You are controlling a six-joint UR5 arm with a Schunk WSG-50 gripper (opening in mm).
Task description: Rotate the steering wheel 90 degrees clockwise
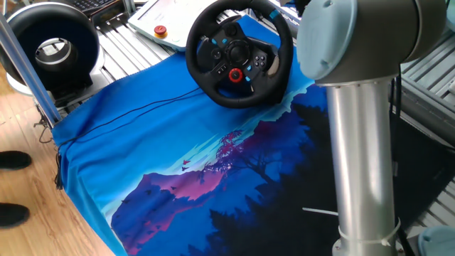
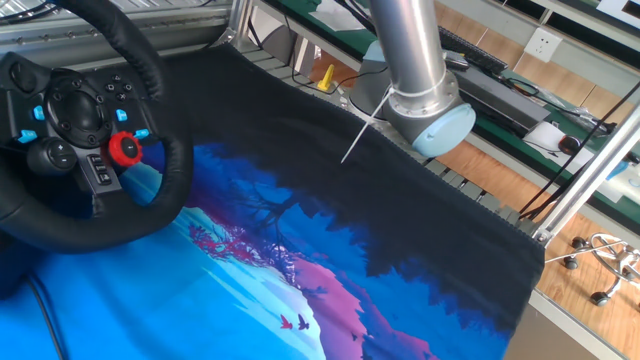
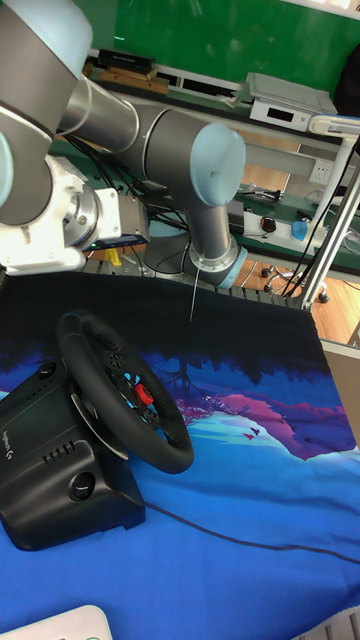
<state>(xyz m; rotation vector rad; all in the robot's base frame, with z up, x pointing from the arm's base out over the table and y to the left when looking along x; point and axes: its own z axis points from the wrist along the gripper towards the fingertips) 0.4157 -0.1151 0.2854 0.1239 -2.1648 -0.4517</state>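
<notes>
The steering wheel (image 1: 238, 53) stands at the far end of the blue cloth, a black padded rim around a hub with blue buttons and a red dial. Its light-blue stripe (image 1: 274, 14) sits at the rim's upper right in one fixed view. The other fixed view shows the wheel (image 2: 90, 130) at close range on the left, and the tall fixed view shows the wheel (image 3: 125, 390) on its black base (image 3: 60, 480). My gripper (image 1: 286, 7) is only a dark shape at the top edge beside the stripe. The arm's big elbow joint hides its fingers.
The arm's grey column (image 1: 362, 163) rises at the right over the dark part of the cloth (image 1: 178, 156). A black ring-shaped fan device (image 1: 53, 46) and a metal post (image 1: 25, 64) stand at the left. A red button (image 1: 161, 30) lies behind. Shoes (image 1: 13, 160) show at the floor's edge.
</notes>
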